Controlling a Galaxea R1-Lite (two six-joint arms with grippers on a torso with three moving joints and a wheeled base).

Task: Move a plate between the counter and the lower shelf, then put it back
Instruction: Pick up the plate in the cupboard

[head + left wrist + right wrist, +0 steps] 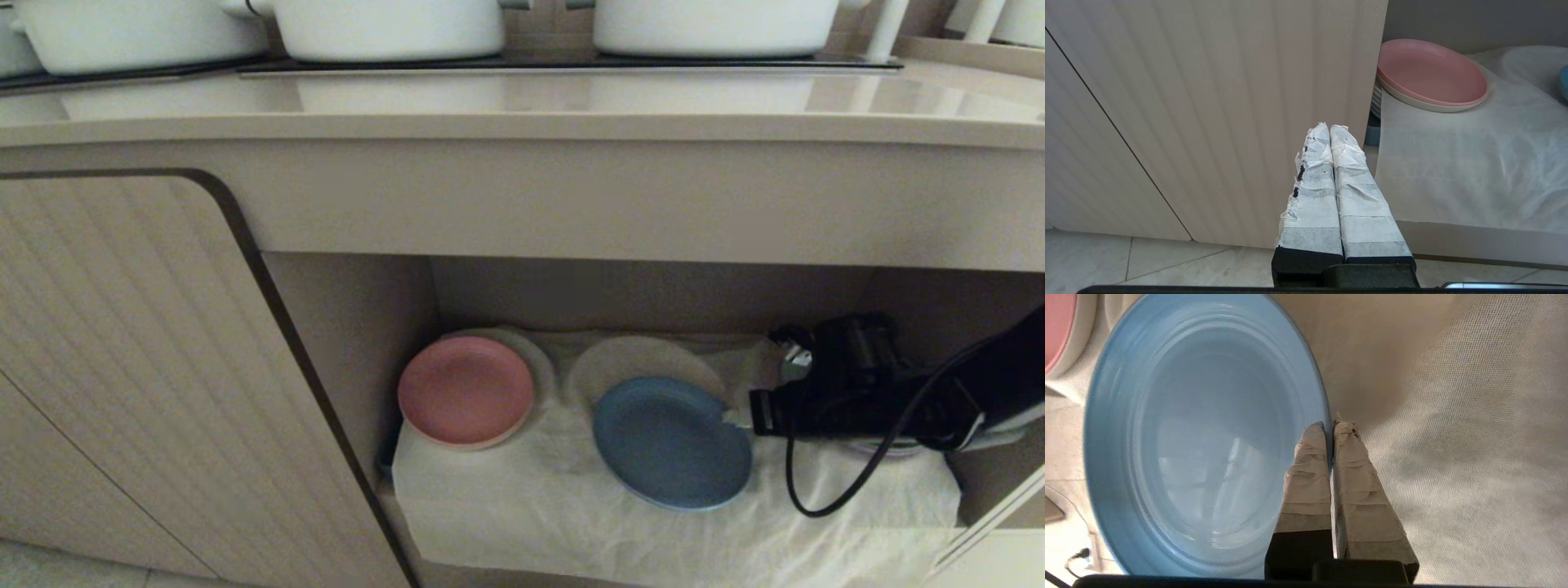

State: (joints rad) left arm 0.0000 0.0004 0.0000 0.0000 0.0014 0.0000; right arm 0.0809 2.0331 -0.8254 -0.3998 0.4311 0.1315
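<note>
The light-blue plate (671,442) is inside the lower shelf (571,506), tilted, just above the wrinkled white cloth. My right gripper (735,420) reaches in from the right and is shut on the plate's right rim. In the right wrist view the plate (1200,437) fills one side, and the taped fingers of the right gripper (1329,425) pinch its rim between them. The beige counter (522,122) runs above the recess. My left gripper (1329,128) hangs shut and empty in front of a ribbed cabinet door (1208,122), outside the head view.
A pink plate (465,390) on a pale one sits at the shelf's left, and a cloth-covered round mound (645,359) rises behind the blue plate. White pots (392,28) stand on the hob. A black cable (816,490) loops under my right arm. The ribbed door (122,367) closes the left.
</note>
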